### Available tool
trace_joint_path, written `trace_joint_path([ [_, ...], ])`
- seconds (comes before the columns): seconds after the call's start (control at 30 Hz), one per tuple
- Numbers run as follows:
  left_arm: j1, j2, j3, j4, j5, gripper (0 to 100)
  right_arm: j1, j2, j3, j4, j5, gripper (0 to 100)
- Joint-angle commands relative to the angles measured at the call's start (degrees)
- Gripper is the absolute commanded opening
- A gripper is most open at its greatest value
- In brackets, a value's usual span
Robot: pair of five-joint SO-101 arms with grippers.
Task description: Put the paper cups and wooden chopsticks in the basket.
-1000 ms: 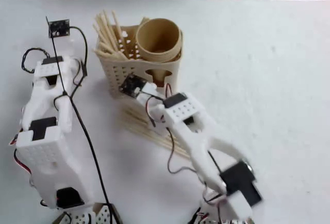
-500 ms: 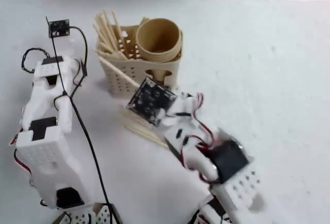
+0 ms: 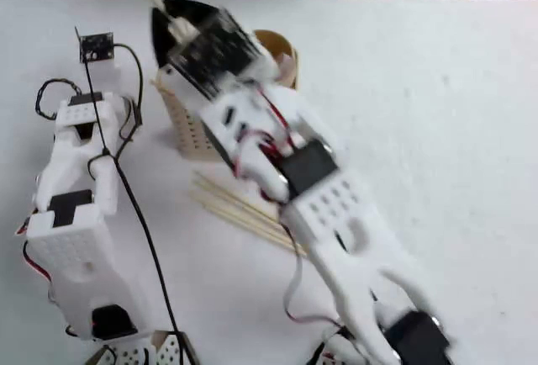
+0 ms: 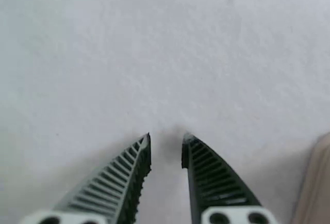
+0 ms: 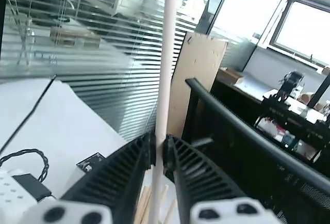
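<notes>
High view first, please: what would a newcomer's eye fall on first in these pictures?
The right gripper draws the eye: it is high over the basket, shut on a single wooden chopstick that sticks up well past its fingertips. Next comes the bundle of loose chopsticks lying on the white table on the near side of the basket.

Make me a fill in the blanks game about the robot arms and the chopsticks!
The right hand is shut on one wooden ____.
More chopsticks lie on the ____ near the basket.
A paper ____ sits inside the basket.
The left hand holds ____.
Missing words: chopstick; table; cup; nothing.
</notes>
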Motion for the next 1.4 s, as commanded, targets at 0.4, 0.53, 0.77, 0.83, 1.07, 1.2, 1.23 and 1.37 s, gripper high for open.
trace_joint_path([
  [0.4, -0.22, 0.66, -3.60, -0.79, -0.09, 12, 0.48, 9.19, -8.44, -1.54, -7.30, 8.7],
  [0.53, -0.22, 0.66, -3.52, -0.79, -0.09, 12, 0.92, 8.13, -8.79, 5.23, -7.30, 8.6],
  [0.77, -0.31, 0.66, -3.52, -0.79, -0.09, 12, 1.45, -4.97, -8.18, 48.75, -5.45, 5.0],
  [0.83, -0.31, 0.66, -3.52, -0.79, -0.09, 12, 0.75, -6.81, -6.42, 57.80, -1.49, 7.4],
  [1.07, -0.48, 0.66, -3.60, -0.70, -0.09, 12, -1.19, -6.81, 21.27, 52.79, 6.33, 9.4],
  [1.2, -0.48, 0.66, -3.52, -0.70, -0.09, 12, -0.92, -6.73, 38.59, 34.51, 9.58, 9.5],
  [1.23, -0.48, 0.66, -3.52, -0.70, -0.09, 12, -0.84, -6.46, 41.32, 31.34, 10.20, 9.5],
  [1.37, -0.48, 0.66, -3.52, -0.70, -0.09, 12, 2.24, -1.45, 43.25, 26.77, 10.99, 9.5],
])
